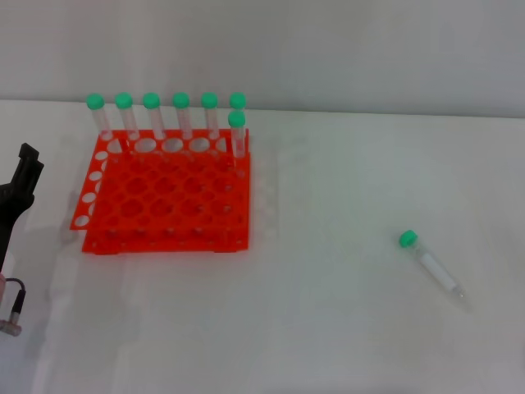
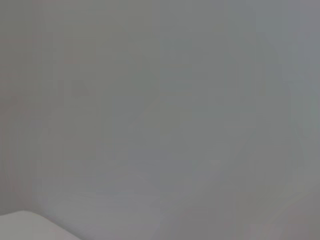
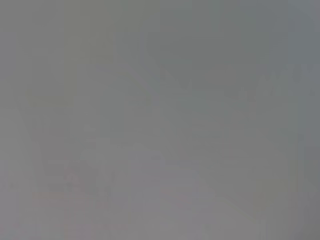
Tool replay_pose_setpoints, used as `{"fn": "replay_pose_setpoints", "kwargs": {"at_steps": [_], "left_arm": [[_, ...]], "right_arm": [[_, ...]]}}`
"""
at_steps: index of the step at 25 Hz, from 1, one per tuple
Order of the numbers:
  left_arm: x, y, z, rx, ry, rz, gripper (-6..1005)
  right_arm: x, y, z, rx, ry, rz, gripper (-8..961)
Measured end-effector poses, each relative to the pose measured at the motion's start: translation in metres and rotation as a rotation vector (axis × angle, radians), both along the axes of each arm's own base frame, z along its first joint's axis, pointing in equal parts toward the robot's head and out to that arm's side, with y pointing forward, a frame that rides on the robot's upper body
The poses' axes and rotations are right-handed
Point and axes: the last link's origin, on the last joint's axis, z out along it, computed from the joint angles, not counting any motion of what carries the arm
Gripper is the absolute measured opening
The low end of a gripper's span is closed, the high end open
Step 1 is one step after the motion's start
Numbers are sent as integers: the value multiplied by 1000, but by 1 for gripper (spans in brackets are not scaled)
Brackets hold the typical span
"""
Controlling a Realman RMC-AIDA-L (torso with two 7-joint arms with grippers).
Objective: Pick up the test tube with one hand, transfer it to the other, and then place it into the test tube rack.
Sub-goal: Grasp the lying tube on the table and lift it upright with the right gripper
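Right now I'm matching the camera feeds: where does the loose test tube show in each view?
Head view: the test tube lies on the table, right of the test tube rack.
Left wrist view: not in it.
Right wrist view: not in it.
Shared landmark: none; both wrist views show only blank grey.

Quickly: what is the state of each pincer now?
Left pincer: at the table's left edge, holds nothing; open or closed cannot be told.
Right pincer: not in view.
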Motion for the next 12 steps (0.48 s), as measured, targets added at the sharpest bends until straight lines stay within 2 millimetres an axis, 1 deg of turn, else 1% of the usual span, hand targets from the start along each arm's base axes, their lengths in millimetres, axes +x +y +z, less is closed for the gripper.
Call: {"fn": "replay_pose_setpoints", "kwargs": {"at_steps": [12], "left_arm": [[-1, -1, -1, -2, -2, 2, 873]], "right_arm": [[2, -2, 0, -2, 2, -8, 842]]}}
